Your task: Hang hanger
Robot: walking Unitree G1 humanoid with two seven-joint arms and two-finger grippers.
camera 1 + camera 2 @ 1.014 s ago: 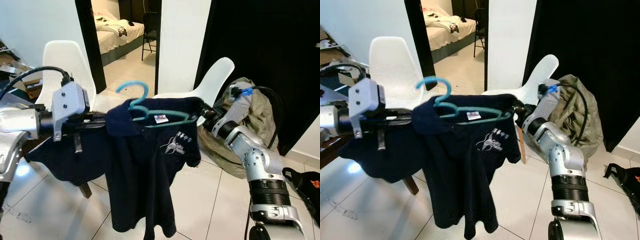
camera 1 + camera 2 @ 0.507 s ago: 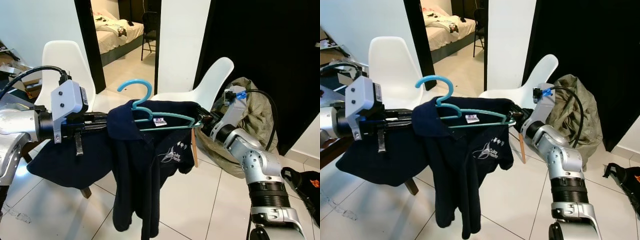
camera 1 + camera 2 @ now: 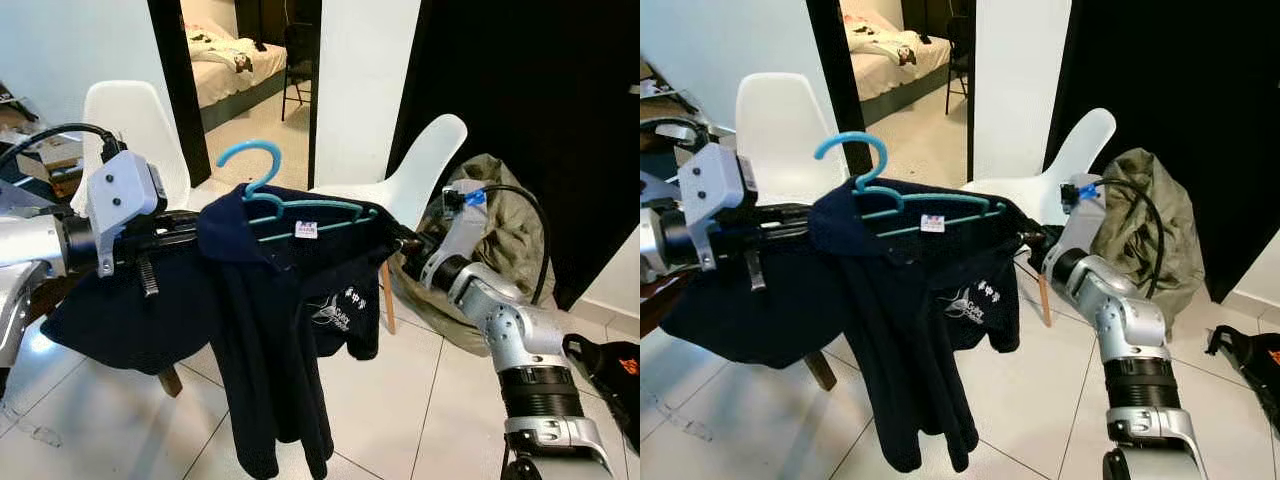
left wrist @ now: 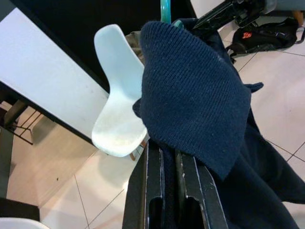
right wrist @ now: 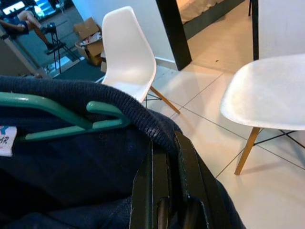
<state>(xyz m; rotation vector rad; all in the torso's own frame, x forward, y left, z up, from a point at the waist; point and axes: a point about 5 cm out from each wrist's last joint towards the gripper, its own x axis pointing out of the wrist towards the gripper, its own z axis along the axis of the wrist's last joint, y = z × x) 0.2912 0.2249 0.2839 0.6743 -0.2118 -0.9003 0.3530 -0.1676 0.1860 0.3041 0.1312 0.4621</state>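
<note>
The teal hanger (image 3: 290,205) is held in the air between the two arms, with a navy polo shirt (image 3: 290,320) draped over it and its hook (image 3: 252,160) standing upright above the collar. To the left of the hanger, the left gripper (image 4: 167,157) is pressed against the shirt's left shoulder; its two black fingers (image 4: 153,191) are clenched close together on the knitted fabric, which is folded over their tips. Behind the left gripper, also left of the hanger, a white chair (image 3: 125,125) is seen, and beyond it a doorway opens onto a bedroom with a bed (image 3: 225,65). Below the hanger, the body of the shirt hangs down toward the white tiled floor (image 3: 400,400), a white printed logo (image 3: 335,310) showing on its chest and a small label (image 3: 305,230) at the neck. To the right of the hanger, the right gripper (image 5: 167,157) is clamped on the shirt's right shoulder seam, just beside the hanger's teal end. Behind it, further right of the hanger, a second white chair (image 3: 415,185) is placed, and beside that an olive-green bag (image 3: 510,215) is slumped against a dark wall. At the far right, on the floor, a black bag (image 3: 610,365) with an orange mark is lying.
</note>
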